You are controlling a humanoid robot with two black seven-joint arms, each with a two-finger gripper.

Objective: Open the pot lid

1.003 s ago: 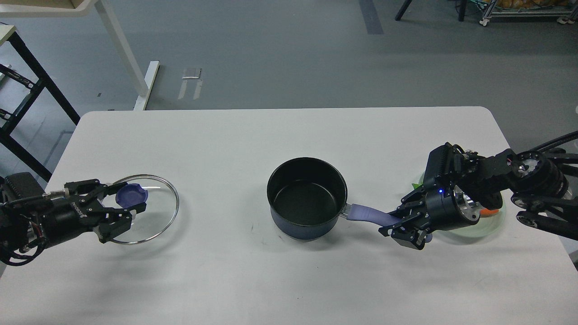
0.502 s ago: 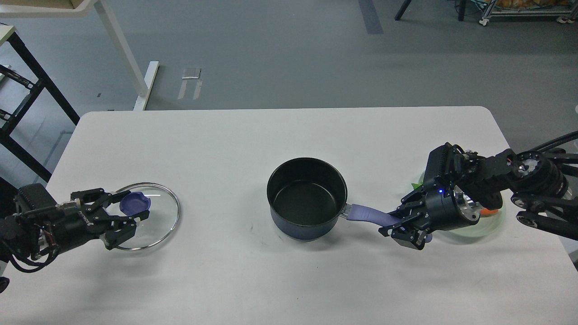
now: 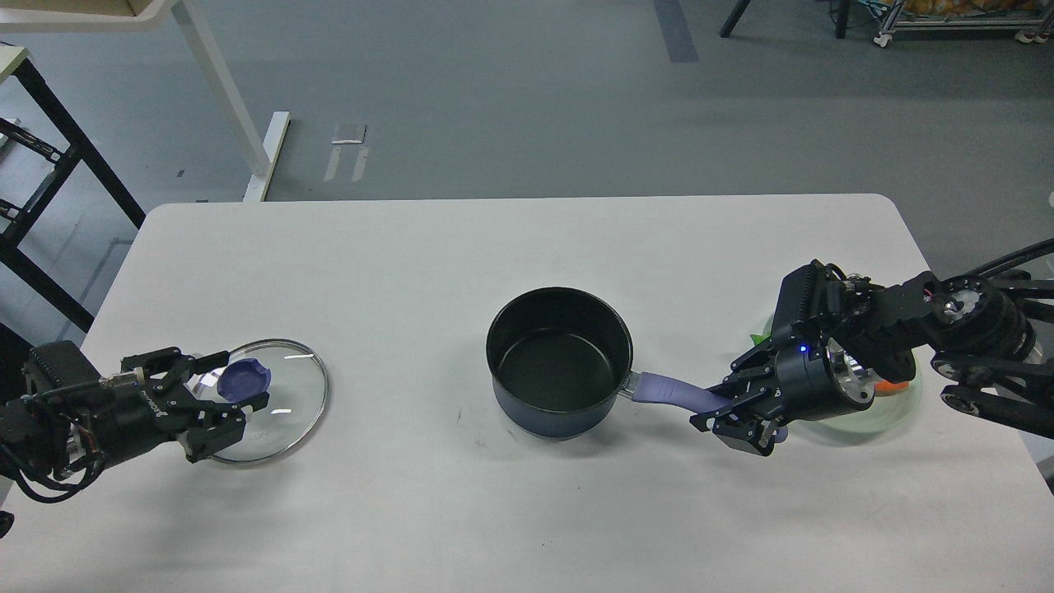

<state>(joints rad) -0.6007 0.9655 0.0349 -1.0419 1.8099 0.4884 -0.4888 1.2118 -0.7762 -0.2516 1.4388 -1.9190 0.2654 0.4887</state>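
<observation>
The left pincer (image 3: 221,394) sits at the near left of the desk (image 3: 510,247), its fingers spread apart on either side of the blue knob (image 3: 244,381) of the glass lid (image 3: 280,412); whether they touch the knob cannot be told. The lid lies flat on the desk, off the pot (image 3: 560,360) and well apart from it. The near part of the lid's rim is covered by the pincer. White writing on the left pincer's body is too small to read.

The right pincer (image 3: 725,412) is closed on the far end of the pot's pale purple handle (image 3: 671,389), and the tip of that end shows past the fingers. A small blue light glows on its wrist. The pot stands open at the middle of the desk, its black inside bare.

Behind the right wrist lies a pale green plate (image 3: 893,408), mostly covered by the arm; something orange (image 3: 893,385) and a bit of green (image 3: 755,338) show past the arm, but what they are cannot be made out.

Beyond the desk is grey floor, with a white frame leg (image 3: 226,99) and a black rack (image 3: 49,165) at upper left, both cut off by the edge.
</observation>
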